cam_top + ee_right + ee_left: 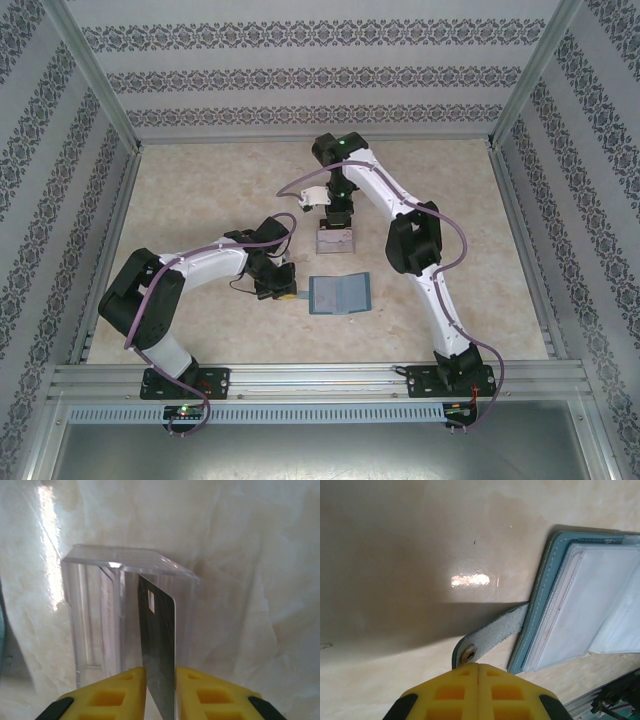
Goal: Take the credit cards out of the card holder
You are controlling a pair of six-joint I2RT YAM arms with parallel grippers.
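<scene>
Now dark credit card stands on edge, long axis into clear box; right gripper jaws flank it, grip unclear; left gripper clenched by open card holder strap.

Bright, soft light; glare on the tabletop.

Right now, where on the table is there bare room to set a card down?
Bare table far left, beyond the left gripper, and near right, between the card holder and the right arm. Crowded mid-table: the right gripper flanks a card in the clear box.
</scene>
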